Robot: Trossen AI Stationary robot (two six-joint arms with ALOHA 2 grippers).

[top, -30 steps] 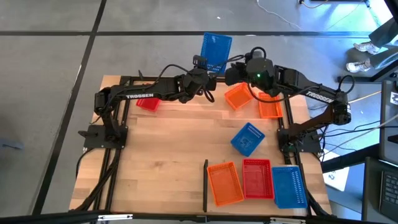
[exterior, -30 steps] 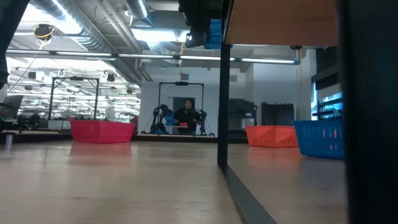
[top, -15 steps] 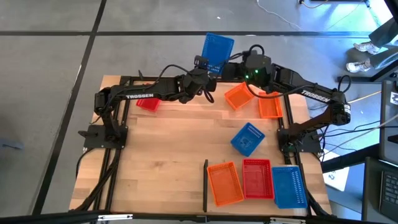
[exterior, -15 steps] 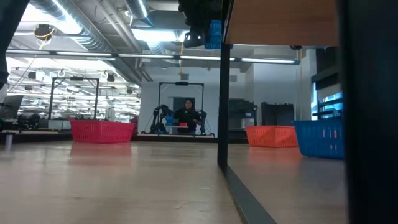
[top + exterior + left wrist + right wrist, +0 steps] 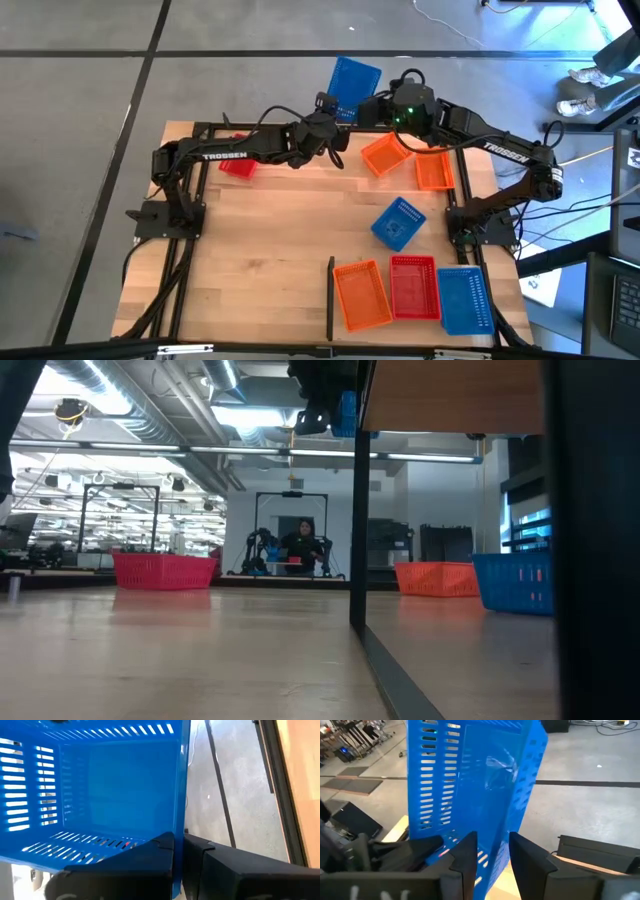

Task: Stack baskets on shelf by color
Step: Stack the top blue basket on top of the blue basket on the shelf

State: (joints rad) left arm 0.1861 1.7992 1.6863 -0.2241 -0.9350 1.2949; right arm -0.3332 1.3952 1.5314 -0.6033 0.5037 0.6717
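**Passing the blue basket between my grippers**

My left gripper (image 5: 335, 112) is pinched tight on one wall of a blue basket (image 5: 352, 87), holding it tipped up in the air just past the far edge of the table (image 5: 270, 250). My right gripper (image 5: 385, 108) sits at the basket's other side, its fingers spread to either side of a wall but not yet clamped.

To do this well, I judge I should close the right fingers fully on that wall before the left lets go, then carry the basket to the blue one (image 5: 464, 300) in the near right corner.

The low view shows only a sliver of the lifted basket. I cannot tell from the wrist views how deep the right fingers reach over the wall.
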